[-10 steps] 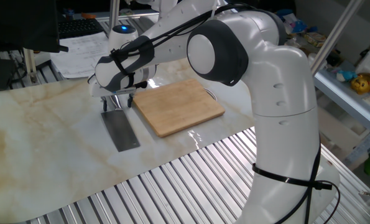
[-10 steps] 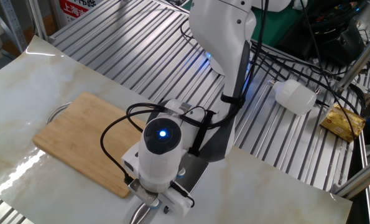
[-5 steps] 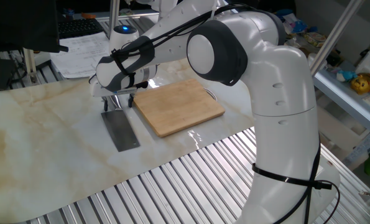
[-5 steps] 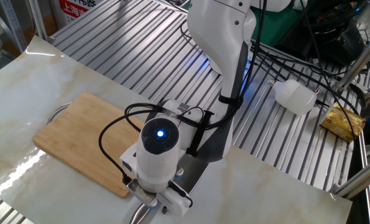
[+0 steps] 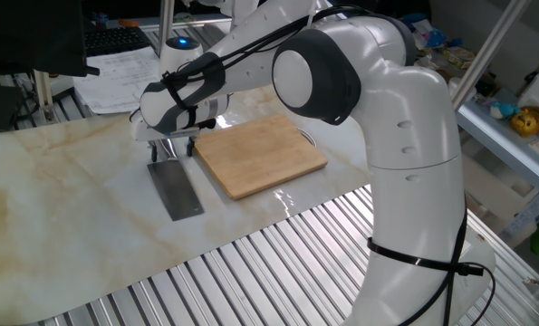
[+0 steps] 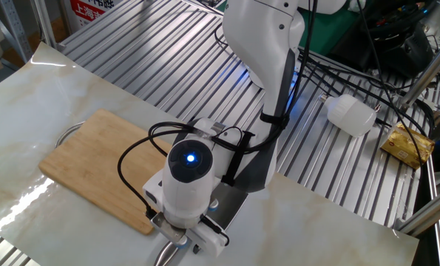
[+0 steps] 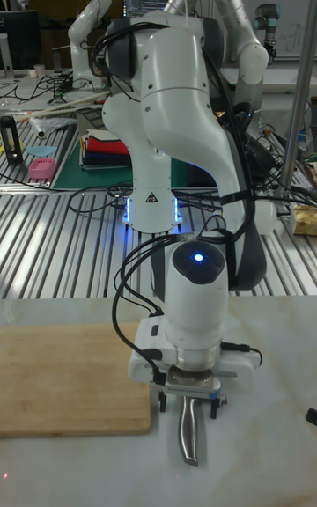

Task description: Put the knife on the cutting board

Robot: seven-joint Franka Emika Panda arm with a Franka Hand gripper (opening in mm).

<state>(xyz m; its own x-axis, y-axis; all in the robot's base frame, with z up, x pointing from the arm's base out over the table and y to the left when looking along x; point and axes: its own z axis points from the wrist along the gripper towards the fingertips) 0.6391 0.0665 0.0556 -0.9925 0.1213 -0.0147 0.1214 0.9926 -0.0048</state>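
The knife (image 5: pixel 177 190) lies flat on the marble table (image 5: pixel 52 208), its dark grey blade pointing away from the board's left side. Its shiny handle (image 7: pixel 187 437) sticks out below the wrist in the tall fixed view. My gripper (image 5: pixel 172 152) hangs low over the handle, open, with one finger (image 7: pixel 163 401) on either side of it and a gap to each. The light-brown cutting board (image 5: pixel 260 154) lies just right of the knife, bare on top. From the other side the board (image 6: pixel 105 166) sits left of my gripper (image 6: pixel 179 240).
Ribbed metal decking (image 5: pixel 278 263) borders the marble slab at front and back. A white canister (image 6: pixel 350 114) and a yellow packet (image 6: pixel 408 144) lie on the decking beside the arm's base. Papers (image 5: pixel 115 68) lie at the far side.
The gripper head has stayed over the handle. The knife and the board lie where they were.
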